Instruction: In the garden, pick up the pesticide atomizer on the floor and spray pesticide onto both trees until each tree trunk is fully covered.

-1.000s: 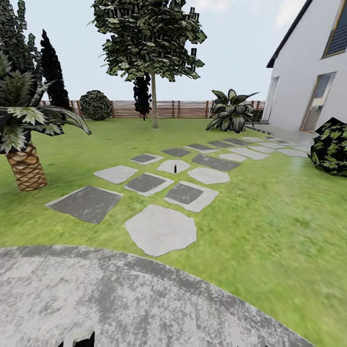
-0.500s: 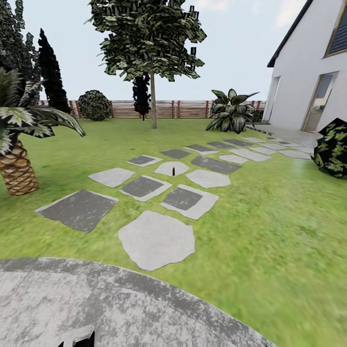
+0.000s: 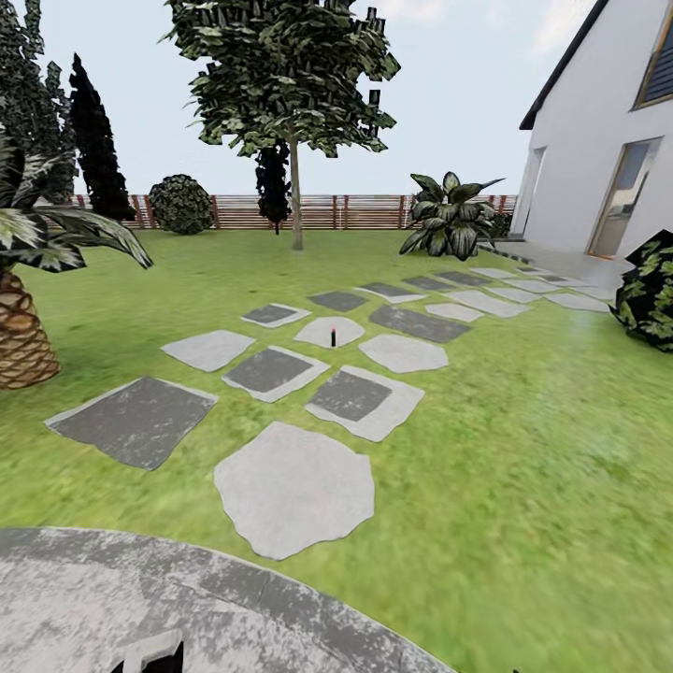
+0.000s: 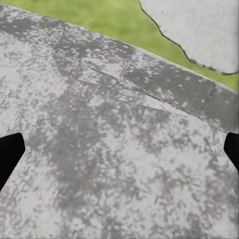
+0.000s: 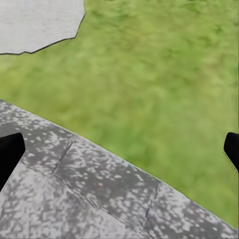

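Note:
The garden lawn (image 3: 523,421) stretches ahead to a brown slat fence (image 3: 346,211). The pesticide atomizer and the two thick-trunked trees are out of view. My left gripper (image 4: 119,154) is open, its dark fingertips (image 4: 10,154) wide apart over grey mottled paving (image 4: 114,164), with nothing between them. My right gripper (image 5: 119,152) is open too, hanging over the paving's edge (image 5: 99,174) and the grass (image 5: 159,79). A bit of the left arm (image 3: 150,652) pokes in at the head view's lower edge.
Stepping stones (image 3: 294,486) lead off toward a white house (image 3: 598,159). A small dark upright thing (image 3: 332,336) stands on one pale stone, too small to identify. A palm (image 3: 19,327) is at the left, a slim tree (image 3: 295,187) ahead, and dark bushes (image 3: 650,290) at the right.
The whole head view has shifted: the round paving's edge has sunk lower, the stepping stones have come nearer and the palm has slid left. The camera has moved forward.

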{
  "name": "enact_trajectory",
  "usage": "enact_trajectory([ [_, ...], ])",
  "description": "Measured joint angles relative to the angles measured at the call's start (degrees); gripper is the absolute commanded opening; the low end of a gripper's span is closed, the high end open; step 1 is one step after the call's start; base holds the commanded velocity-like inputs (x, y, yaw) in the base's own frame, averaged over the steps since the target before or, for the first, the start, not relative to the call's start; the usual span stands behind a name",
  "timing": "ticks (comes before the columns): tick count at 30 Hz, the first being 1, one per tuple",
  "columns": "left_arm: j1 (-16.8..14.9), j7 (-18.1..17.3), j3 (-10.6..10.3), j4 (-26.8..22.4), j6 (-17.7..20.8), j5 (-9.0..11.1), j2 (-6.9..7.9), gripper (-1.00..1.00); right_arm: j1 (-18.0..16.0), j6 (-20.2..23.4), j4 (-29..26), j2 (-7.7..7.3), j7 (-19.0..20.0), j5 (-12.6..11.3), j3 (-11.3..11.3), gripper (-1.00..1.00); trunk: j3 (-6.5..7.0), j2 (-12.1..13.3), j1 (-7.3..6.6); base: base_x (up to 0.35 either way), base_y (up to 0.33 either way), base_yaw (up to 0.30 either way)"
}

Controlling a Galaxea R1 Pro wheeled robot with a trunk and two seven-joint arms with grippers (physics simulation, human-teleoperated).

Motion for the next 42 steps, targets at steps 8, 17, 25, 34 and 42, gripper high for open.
enact_trajectory([
  [8,0.00,0.00,0.00,-0.11,0.00,-0.02,0.00,1.00,0.00,0.00,-0.01,0.00,0.00,0.00,0.00,1.00,0.00,0.00,0.00,0.334,-0.089,0.000],
  [17,0.00,0.00,0.00,-0.20,0.00,0.01,0.00,1.00,0.00,0.00,-0.02,0.00,0.00,0.00,0.00,1.00,0.00,0.00,0.00,0.334,-0.089,0.000],
  [25,0.00,0.00,0.00,-0.15,0.00,-0.03,0.00,1.00,0.00,0.00,-0.03,0.00,0.00,0.00,0.00,1.00,0.00,0.00,0.00,0.333,-0.092,0.000],
  [34,0.00,0.00,0.00,-0.15,0.00,-0.02,0.00,1.00,0.00,0.00,0.03,0.00,0.00,0.00,0.00,1.00,0.00,0.00,0.00,0.333,-0.103,0.000],
  [42,0.00,0.00,0.00,-0.13,0.00,-0.03,0.00,1.00,0.00,0.00,0.03,0.00,0.00,0.00,0.00,1.00,0.00,0.00,0.00,0.327,-0.114,0.000],
])
